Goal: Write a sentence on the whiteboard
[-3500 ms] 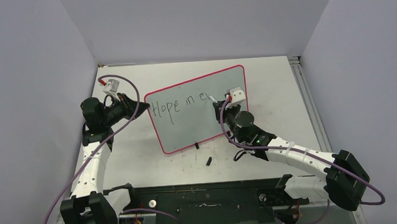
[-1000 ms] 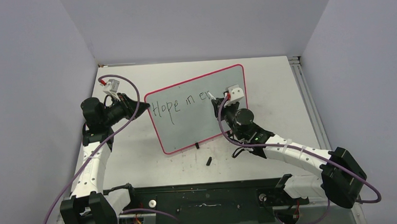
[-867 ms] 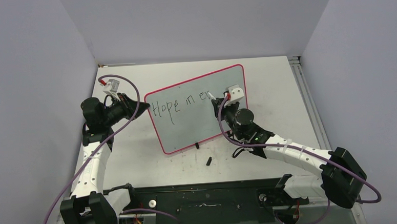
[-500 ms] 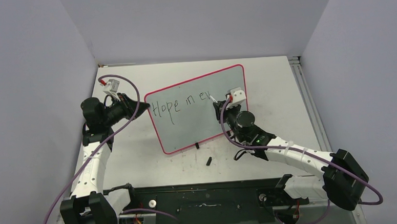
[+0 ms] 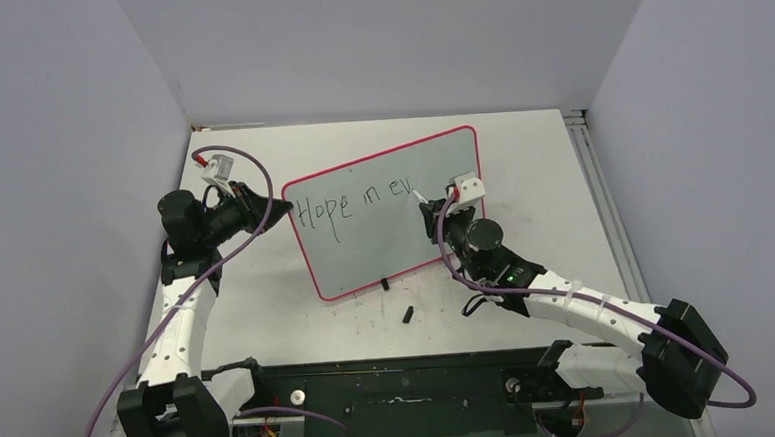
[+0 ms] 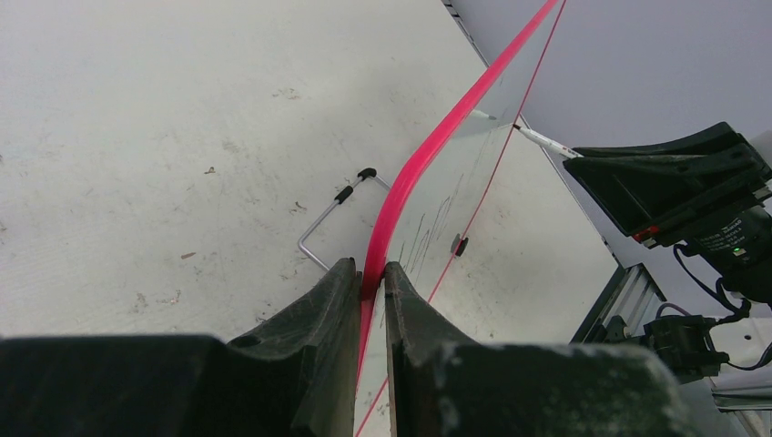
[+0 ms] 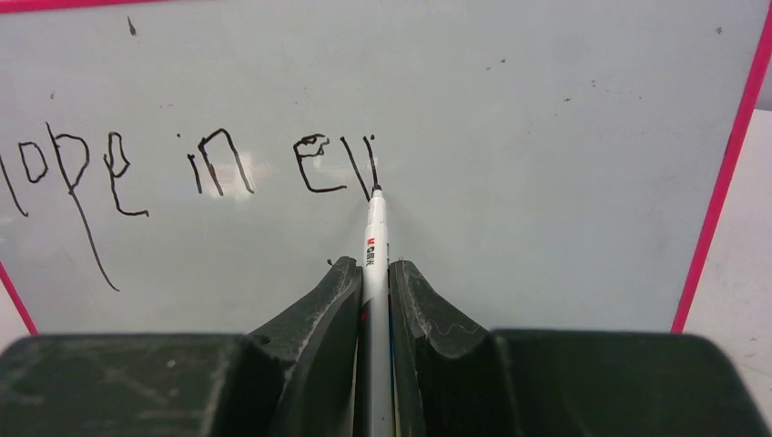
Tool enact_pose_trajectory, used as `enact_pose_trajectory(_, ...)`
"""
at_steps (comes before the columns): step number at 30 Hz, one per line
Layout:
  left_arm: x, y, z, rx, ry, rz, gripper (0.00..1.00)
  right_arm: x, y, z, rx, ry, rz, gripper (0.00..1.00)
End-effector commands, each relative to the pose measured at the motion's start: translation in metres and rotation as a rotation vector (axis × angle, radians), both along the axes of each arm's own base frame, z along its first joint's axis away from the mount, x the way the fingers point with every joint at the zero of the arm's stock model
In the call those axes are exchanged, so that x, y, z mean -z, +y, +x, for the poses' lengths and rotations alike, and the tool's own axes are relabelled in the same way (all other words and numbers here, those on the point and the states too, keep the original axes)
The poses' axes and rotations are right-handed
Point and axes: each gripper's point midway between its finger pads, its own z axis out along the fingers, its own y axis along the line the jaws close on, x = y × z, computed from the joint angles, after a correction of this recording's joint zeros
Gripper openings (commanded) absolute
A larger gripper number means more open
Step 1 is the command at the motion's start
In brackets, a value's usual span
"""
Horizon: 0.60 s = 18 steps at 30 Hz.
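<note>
The whiteboard point(image 5: 384, 229) stands tilted on the table, pale with a red-pink rim point(image 6: 414, 173). Black lettering point(image 5: 353, 202) on it reads "Hope in ev"; the same sentence point(image 7: 218, 164) shows in the right wrist view. My left gripper point(image 5: 285, 208) is shut on the board's left rim, one finger on each side point(image 6: 373, 273). My right gripper point(image 5: 431, 216) is shut on a white marker pen point(image 7: 373, 246). The pen's black tip is just off the board near the bottom of the "v". In the left wrist view the pen tip point(image 6: 537, 137) is a little clear of the board face.
A small black pen cap point(image 5: 408, 314) lies on the table in front of the board. The board's wire stand point(image 6: 332, 218) rests on the table behind it. A black foot point(image 5: 383, 283) sits under the lower rim. Walls close in on three sides.
The right gripper has shifted slightly right with the pen, and the "v" after the "e" is now whole. The left gripper has held still on the rim.
</note>
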Motion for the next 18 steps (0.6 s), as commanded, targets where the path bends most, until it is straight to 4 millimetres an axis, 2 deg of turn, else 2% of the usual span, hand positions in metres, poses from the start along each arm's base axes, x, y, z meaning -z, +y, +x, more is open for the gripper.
enact_pose_trajectory(1,-0.012,-0.004,-0.001,0.022,-0.030,0.005,0.12,-0.032,-0.006,-0.002,0.011,-0.062,0.068,0.05)
enact_pose_trajectory(6,-0.011,-0.004,0.000,0.022,-0.027,0.004,0.12,-0.041,-0.003,0.004,0.012,-0.090,0.063,0.05)
enact_pose_trajectory(10,-0.012,-0.004,0.000,0.022,-0.028,0.005,0.12,-0.041,0.004,0.008,0.000,-0.096,0.063,0.05)
enact_pose_trajectory(18,-0.012,-0.004,0.000,0.020,-0.029,0.007,0.12,-0.038,0.005,0.014,0.015,-0.103,0.046,0.05)
